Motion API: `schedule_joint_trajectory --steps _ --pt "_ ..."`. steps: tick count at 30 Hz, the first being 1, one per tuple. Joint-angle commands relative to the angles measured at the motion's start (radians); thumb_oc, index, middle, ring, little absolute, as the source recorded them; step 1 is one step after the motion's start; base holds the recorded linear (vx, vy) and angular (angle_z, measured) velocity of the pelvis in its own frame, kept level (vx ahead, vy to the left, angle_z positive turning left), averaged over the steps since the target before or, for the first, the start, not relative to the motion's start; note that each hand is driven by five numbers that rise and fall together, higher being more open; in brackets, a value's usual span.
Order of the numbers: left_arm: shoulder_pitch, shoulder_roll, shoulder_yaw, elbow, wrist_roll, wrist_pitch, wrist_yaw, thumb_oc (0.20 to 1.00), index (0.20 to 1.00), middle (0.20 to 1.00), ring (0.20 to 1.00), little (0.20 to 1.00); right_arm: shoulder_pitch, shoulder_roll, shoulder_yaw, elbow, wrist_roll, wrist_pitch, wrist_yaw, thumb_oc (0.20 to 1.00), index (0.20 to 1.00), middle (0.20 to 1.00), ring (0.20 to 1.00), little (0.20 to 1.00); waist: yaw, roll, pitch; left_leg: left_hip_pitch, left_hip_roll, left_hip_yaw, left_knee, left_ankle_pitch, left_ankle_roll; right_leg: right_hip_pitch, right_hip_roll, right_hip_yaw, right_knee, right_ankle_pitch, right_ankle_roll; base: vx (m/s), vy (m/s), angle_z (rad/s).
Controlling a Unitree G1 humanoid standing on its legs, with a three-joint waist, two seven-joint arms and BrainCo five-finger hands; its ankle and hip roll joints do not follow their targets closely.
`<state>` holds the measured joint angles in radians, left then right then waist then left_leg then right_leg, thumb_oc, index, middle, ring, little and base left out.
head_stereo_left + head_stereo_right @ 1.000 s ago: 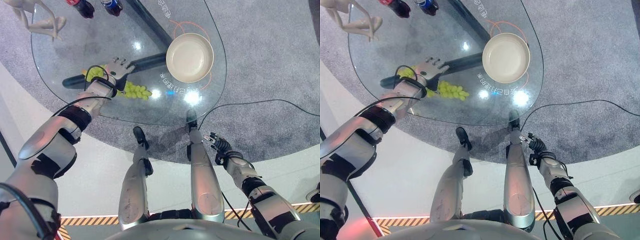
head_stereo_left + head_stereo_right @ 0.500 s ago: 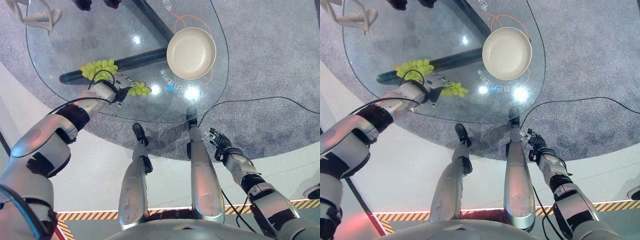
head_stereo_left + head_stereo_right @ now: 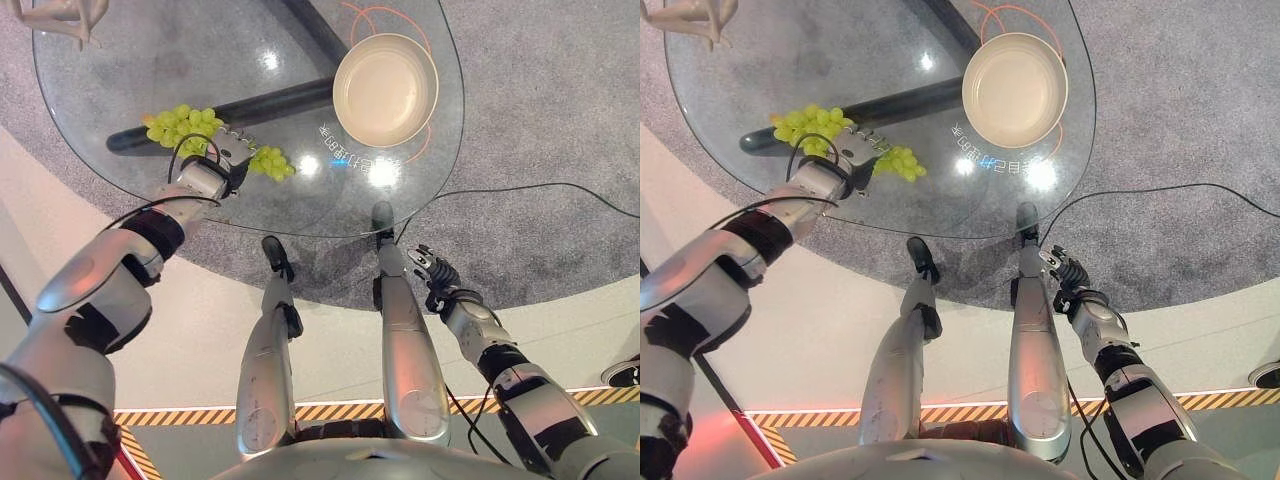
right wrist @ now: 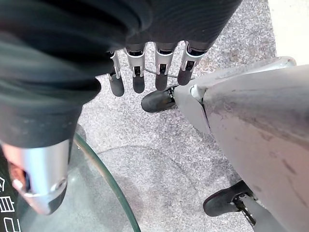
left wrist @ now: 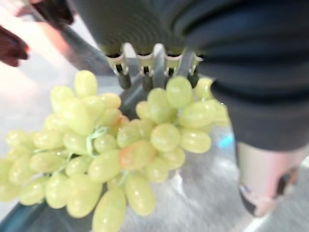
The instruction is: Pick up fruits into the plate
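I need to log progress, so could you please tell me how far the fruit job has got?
Nothing is done yet: the round cream plate holds no fruit. The left robot hand is at the green grape bunches on the glass table. The lift and transfer remain. The right robot hand hangs open.

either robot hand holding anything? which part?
Neither: left robot hand is open over the grapes, holding nothing. Right robot hand is open, holding nothing.

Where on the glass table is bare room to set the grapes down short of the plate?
Bare glass lies between the green grape bunch and the cream round plate; the plate's inside is bare too. It is crowded at the table's left, where the left hand hovers over the grapes. The right hand hangs off the round glass table.
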<state>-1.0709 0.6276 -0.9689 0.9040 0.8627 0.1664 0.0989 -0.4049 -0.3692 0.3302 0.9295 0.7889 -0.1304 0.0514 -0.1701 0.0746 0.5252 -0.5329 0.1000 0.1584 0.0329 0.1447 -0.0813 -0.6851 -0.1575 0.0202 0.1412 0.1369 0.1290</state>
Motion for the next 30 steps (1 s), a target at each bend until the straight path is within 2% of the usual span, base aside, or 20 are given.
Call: schedule_joint_trajectory --steps 1,5,9,17,20,21,22,30 --pt "0.008 0.054 0.113 0.120 0.002 0.140 0.158 1.000 1.000 1.000 1.000 1.000 0.028 0.045 0.011 -0.072 0.048 -0.016 -0.018 1.000 1.000 1.000 1.000 1.000 0.020 -0.073 -0.005 -0.075 -0.086 -0.036 0.115 -0.118 0.041 -0.031 0.109 -0.003 0.033 -0.031 -0.038 0.00 0.000 0.00" --pt "0.028 0.014 0.153 0.185 0.027 0.196 0.220 1.000 1.000 1.000 1.000 1.000 0.019 0.054 0.025 -0.104 0.081 -0.016 -0.032 1.000 1.000 1.000 1.000 1.000 0.014 -0.090 -0.005 -0.108 -0.089 -0.049 0.134 -0.116 0.038 -0.060 0.117 0.001 0.045 -0.026 -0.043 0.00 0.000 0.00" --pt "0.035 -0.013 0.165 0.218 0.035 0.224 0.237 1.000 1.000 1.000 1.000 1.000 0.010 0.060 0.036 -0.123 0.104 -0.024 -0.033 1.000 1.000 1.000 1.000 1.000 0.009 -0.101 -0.005 -0.131 -0.090 -0.053 0.150 -0.117 0.036 -0.080 0.123 0.003 0.055 -0.025 -0.046 0.00 0.001 -0.01" --pt "0.040 -0.059 0.170 0.244 -0.039 0.288 0.293 1.000 1.000 1.000 1.000 1.000 -0.002 0.065 0.056 -0.171 0.129 -0.027 -0.038 1.000 1.000 1.000 1.000 1.000 -0.007 -0.118 -0.005 -0.174 -0.090 -0.057 0.185 -0.124 0.033 -0.121 0.137 0.019 0.079 -0.027 -0.051 0.00 0.004 -0.02" --pt "0.029 -0.065 0.174 0.250 -0.068 0.288 0.319 1.000 1.000 1.000 1.000 1.000 -0.004 0.067 0.064 -0.176 0.131 -0.028 -0.038 1.000 1.000 1.000 1.000 1.000 -0.011 -0.122 -0.005 -0.183 -0.089 -0.057 0.187 -0.123 0.033 -0.129 0.141 0.022 0.080 -0.026 -0.052 0.00 0.000 0.00" --pt "0.023 -0.067 0.173 0.253 -0.075 0.276 0.323 0.564 0.564 0.564 0.564 0.564 -0.004 0.067 0.066 -0.176 0.132 -0.029 -0.037 1.000 1.000 1.000 1.000 1.000 -0.012 -0.123 -0.005 -0.184 -0.089 -0.057 0.186 -0.123 0.033 -0.130 0.142 0.023 0.080 -0.026 -0.053 0.00 0.000 0.00" --pt "0.018 -0.071 0.172 0.252 -0.075 0.273 0.317 0.200 0.200 0.200 0.200 0.200 -0.004 0.068 0.066 -0.178 0.131 -0.028 -0.038 1.000 1.000 1.000 1.000 1.000 -0.013 -0.124 -0.005 -0.185 -0.089 -0.057 0.186 -0.123 0.032 -0.130 0.142 0.022 0.080 -0.026 -0.052 0.00 0.000 0.00" --pt "0.016 -0.073 0.164 0.251 -0.108 0.239 0.312 0.200 0.200 0.200 0.200 0.200 0.003 0.058 0.064 -0.178 0.128 -0.029 -0.032 1.000 1.000 1.000 1.000 1.000 -0.014 -0.118 -0.005 -0.173 -0.090 -0.057 0.182 -0.120 0.031 -0.124 0.141 0.020 0.083 -0.028 -0.053 0.00 0.000 0.00"
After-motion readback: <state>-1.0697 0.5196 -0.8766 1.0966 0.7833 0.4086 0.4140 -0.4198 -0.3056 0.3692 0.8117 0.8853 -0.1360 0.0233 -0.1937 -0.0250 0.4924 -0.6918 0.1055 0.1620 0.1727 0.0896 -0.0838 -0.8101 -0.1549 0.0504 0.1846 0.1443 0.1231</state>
